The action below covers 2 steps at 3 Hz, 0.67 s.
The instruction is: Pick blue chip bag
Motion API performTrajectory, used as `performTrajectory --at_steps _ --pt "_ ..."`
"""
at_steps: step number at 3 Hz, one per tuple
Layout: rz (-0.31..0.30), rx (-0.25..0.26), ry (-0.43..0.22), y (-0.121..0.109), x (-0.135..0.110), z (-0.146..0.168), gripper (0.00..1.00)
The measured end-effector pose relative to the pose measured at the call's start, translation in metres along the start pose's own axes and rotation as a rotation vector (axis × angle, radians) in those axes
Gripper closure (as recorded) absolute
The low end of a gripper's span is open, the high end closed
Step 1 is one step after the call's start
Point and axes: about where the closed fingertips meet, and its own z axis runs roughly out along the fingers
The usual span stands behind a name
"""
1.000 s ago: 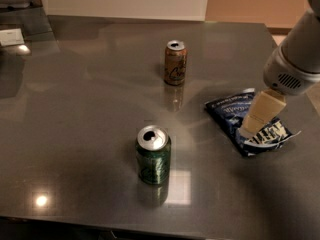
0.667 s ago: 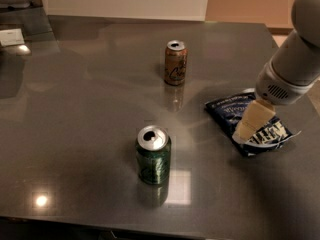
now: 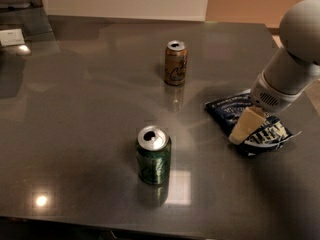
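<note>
Firstly, the surface: one dark grey, glossy desk (image 3: 90, 109), with bright spots of reflected light toward its near left corner.

Task item: one crinkled dark navy-blue foil chip bag with white lettering (image 3: 226, 109). It lay flat on the right side of the desk, at middle depth, its long axis running from far left to near right. A paler, white-marked patch showed at its near right end. It lay well apart from both cans.

End effector (image 3: 242, 128): cream-coloured, mounted on a rounded white arm (image 3: 287, 74) that entered from the far right. It was angled down toward the near left, over the middle of the bag, with its tip at the bag's near left edge. Whether it was spread, pressed together or pinching the foil could not be told.

Other items:
- One green aluminium drink can with a silver top (image 3: 153, 156), upright, near the centre of the desk, left of the bag.
- One brown-orange aluminium drink can (image 3: 176, 63), upright, toward the far centre, its reflection showing on the desk just before it.
- One small white card-like object (image 3: 11, 36), far left.
</note>
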Motion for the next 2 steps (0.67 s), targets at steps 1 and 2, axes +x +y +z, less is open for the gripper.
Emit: performTrajectory --at_steps 1,2 --pt "0.018 -0.019 -0.017 -0.003 -0.003 -0.002 0.41" --pt "0.021 -0.029 -0.048 -0.004 -0.009 -0.016 0.63"
